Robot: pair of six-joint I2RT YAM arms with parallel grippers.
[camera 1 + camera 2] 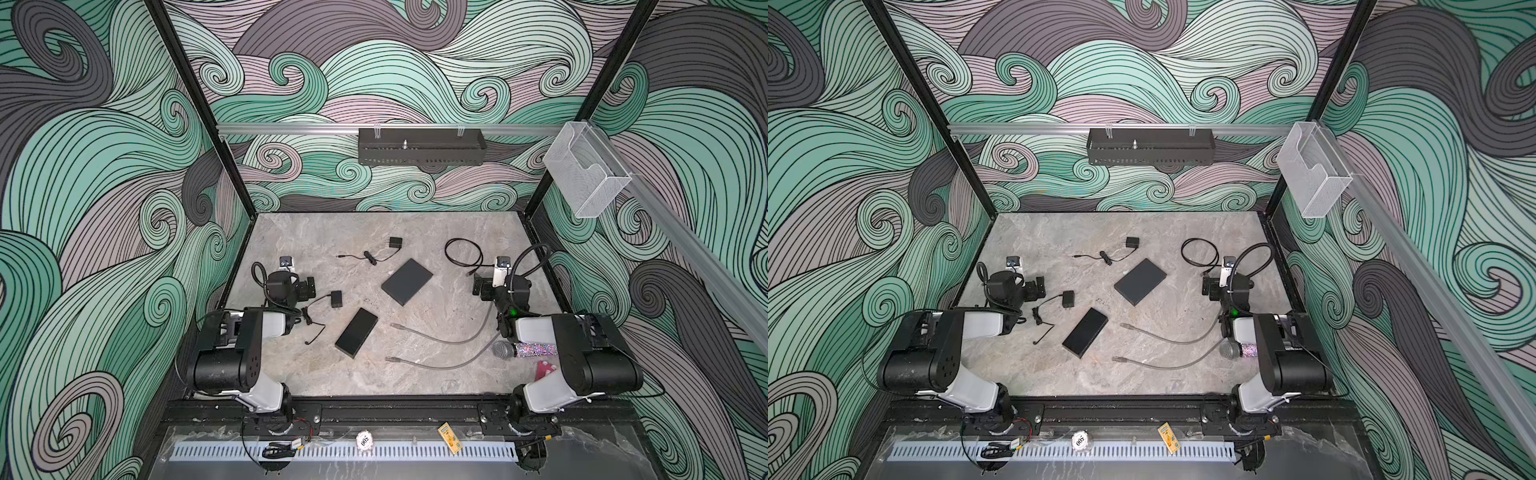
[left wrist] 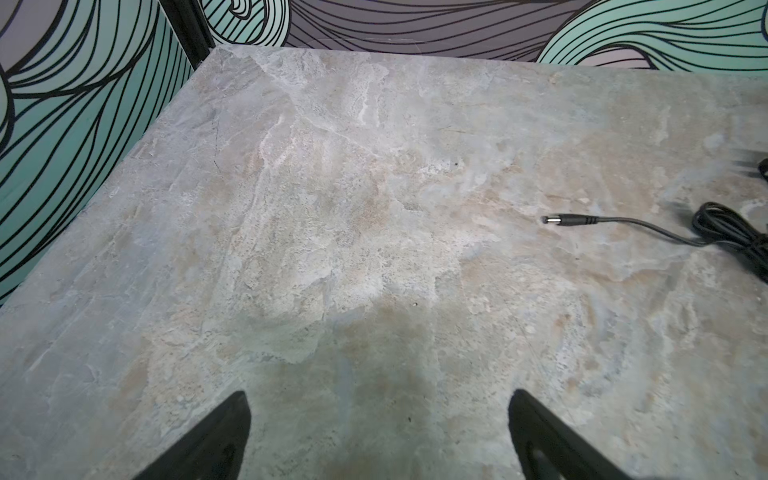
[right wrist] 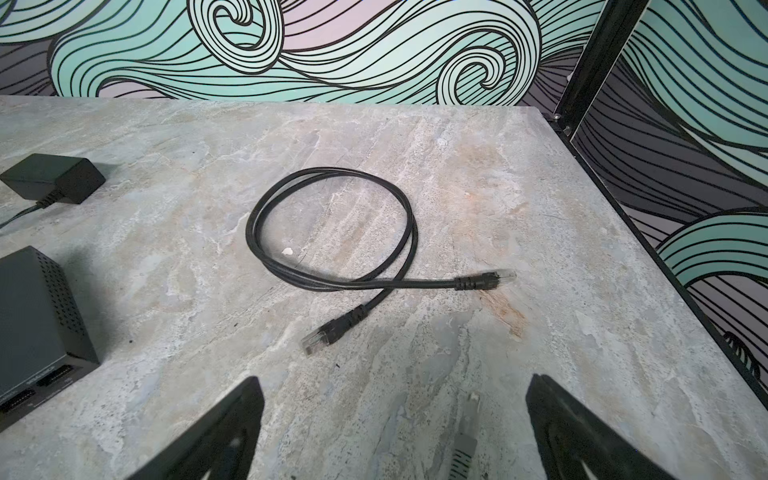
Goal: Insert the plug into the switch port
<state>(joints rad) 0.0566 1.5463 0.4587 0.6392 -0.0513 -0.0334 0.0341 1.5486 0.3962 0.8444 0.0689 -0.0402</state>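
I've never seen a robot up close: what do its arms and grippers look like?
The left arm and right arm are chunky black blocks joined by smooth white shells. A ribbed black hose loops from each wrist, and a green light glows on the right arm. The left gripper and right gripper each have two black wedge-shaped fingers.
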